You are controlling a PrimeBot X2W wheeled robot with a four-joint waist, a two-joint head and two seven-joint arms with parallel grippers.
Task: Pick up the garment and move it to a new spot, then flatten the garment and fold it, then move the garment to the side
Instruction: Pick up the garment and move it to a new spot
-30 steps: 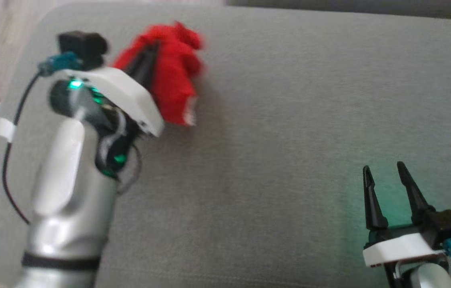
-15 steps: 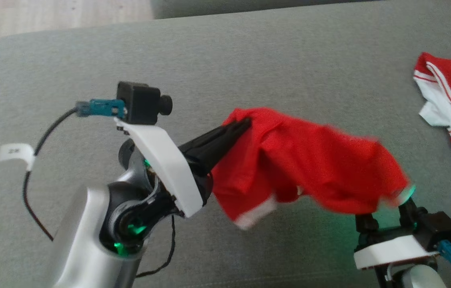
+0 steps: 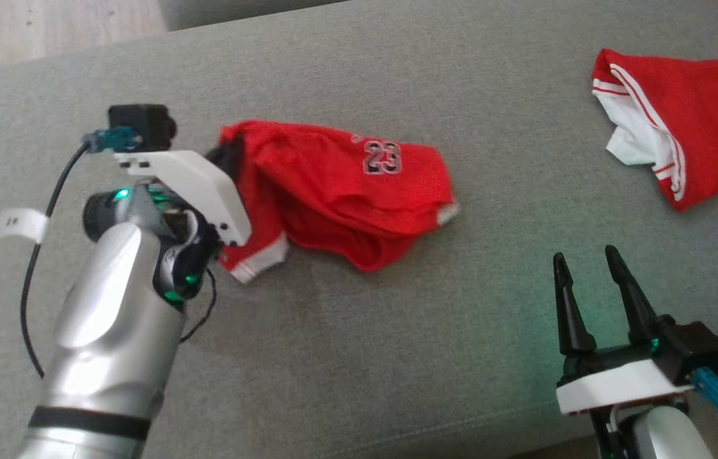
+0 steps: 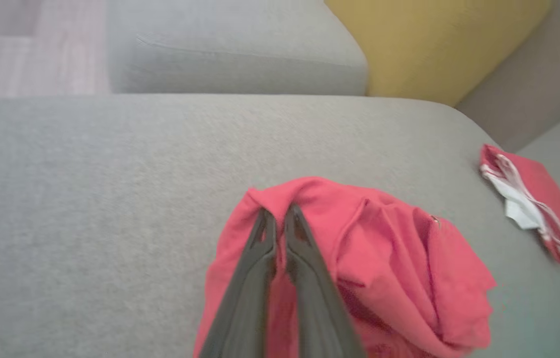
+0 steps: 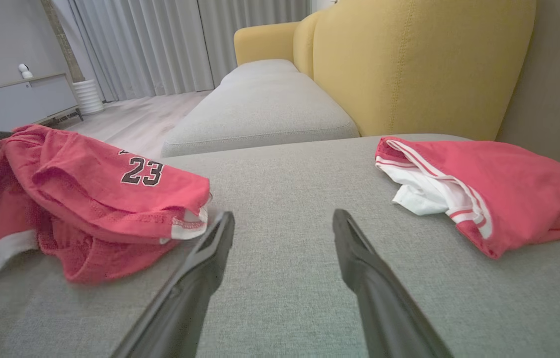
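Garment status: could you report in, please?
Left gripper: jaws shut on 23 garment, crumpled on cushion. Right gripper: jaws open, empty. Second red garment lies apart.

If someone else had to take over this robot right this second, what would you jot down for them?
Left gripper: shut on an edge of the red shorts.
Right gripper: open, holding nothing, over the grey seat, apart from the shorts.
Shorts: bunched on the seat, number 23 facing up. A second red garment lies folded farther right.
Done: shorts gripped and lying on the seat; whether this is the new spot cannot be told.
Left: flatten, fold, move aside.
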